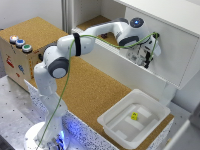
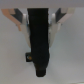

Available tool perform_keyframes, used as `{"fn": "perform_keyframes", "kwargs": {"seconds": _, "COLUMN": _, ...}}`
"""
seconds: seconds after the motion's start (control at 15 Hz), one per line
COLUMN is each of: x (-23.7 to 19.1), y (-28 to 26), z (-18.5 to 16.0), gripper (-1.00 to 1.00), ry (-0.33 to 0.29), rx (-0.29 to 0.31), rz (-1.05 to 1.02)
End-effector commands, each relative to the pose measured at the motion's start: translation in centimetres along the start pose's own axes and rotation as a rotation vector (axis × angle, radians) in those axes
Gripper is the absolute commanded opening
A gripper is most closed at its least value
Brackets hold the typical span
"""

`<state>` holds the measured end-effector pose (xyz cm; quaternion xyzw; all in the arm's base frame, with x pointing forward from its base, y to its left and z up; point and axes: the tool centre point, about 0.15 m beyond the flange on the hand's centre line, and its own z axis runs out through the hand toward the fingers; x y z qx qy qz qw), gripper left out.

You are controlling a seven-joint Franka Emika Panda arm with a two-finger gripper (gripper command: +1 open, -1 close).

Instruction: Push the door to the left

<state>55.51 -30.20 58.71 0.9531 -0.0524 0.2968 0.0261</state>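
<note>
The door (image 1: 167,42) is a large flat white cabinet panel at the exterior view's upper right. My gripper (image 1: 149,52) is against its face, near the panel's middle. In the wrist view the door's black handle (image 2: 40,47) runs as a dark bar across the white door (image 2: 67,60). It passes between my fingers (image 2: 21,21), which stand apart on either side of it. My gripper (image 2: 40,22) is open around the handle. The blur hides whether the fingers touch it.
A white plastic bin (image 1: 116,125) holding a small yellow object (image 1: 134,116) sits on the cork counter (image 1: 95,90) below the door. A cork box with coloured buttons (image 1: 20,44) stands at the exterior view's left. An open cabinet recess (image 1: 97,22) lies behind my arm.
</note>
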Motion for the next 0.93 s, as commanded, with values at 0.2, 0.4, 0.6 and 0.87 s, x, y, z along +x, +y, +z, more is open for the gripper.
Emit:
{"fn": "perform_keyframes", "kwargs": {"seconds": 0.2, "x": 0.8, "y": -3.8, "z": 0.9, "gripper": -1.00, "ry": -0.080, "rx": 0.058, "rz": -0.019}}
{"fn": "perform_keyframes", "kwargs": {"seconds": 0.4, "x": 0.6, "y": -6.5, "z": 0.9, "gripper": -1.00, "ry": -0.089, "rx": 0.065, "rz": -0.031}}
{"fn": "perform_keyframes", "kwargs": {"seconds": 0.6, "x": 0.4, "y": -10.0, "z": 0.7, "gripper": -1.00, "ry": -0.095, "rx": 0.076, "rz": -0.039}}
{"fn": "perform_keyframes", "kwargs": {"seconds": 0.87, "x": -0.3, "y": -14.3, "z": 0.2, "gripper": -1.00, "ry": -0.100, "rx": 0.089, "rz": -0.049}}
